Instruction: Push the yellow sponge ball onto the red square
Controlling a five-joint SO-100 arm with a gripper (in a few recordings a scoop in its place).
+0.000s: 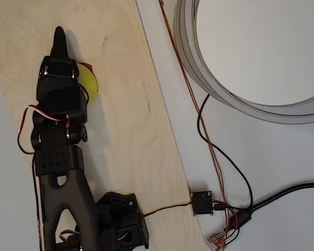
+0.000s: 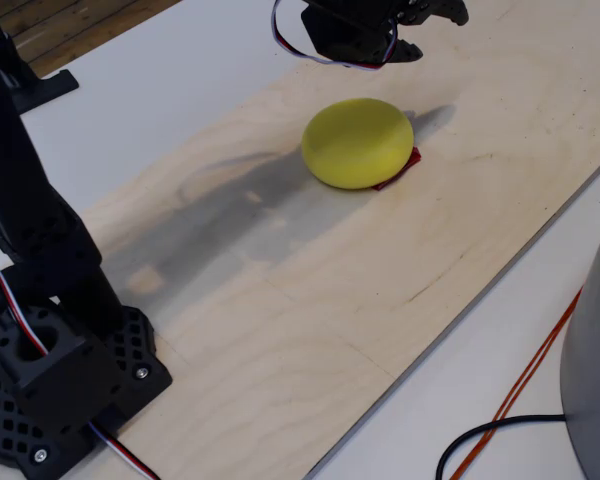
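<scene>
The yellow sponge ball rests on the wooden board and covers most of the red square, which peeks out from under its right side. In the overhead view the ball is partly hidden under my black arm, with a sliver of the red square showing at its top edge. My gripper points past the ball toward the top of that view, its fingers part open with nothing between them. In the fixed view the gripper hangs above and just behind the ball, apart from it.
The light wooden board runs diagonally over a white table. A large grey round tub stands at upper right. Orange and black cables and a small black circuit box lie right of the board. My arm's base sits at the board's near-left end.
</scene>
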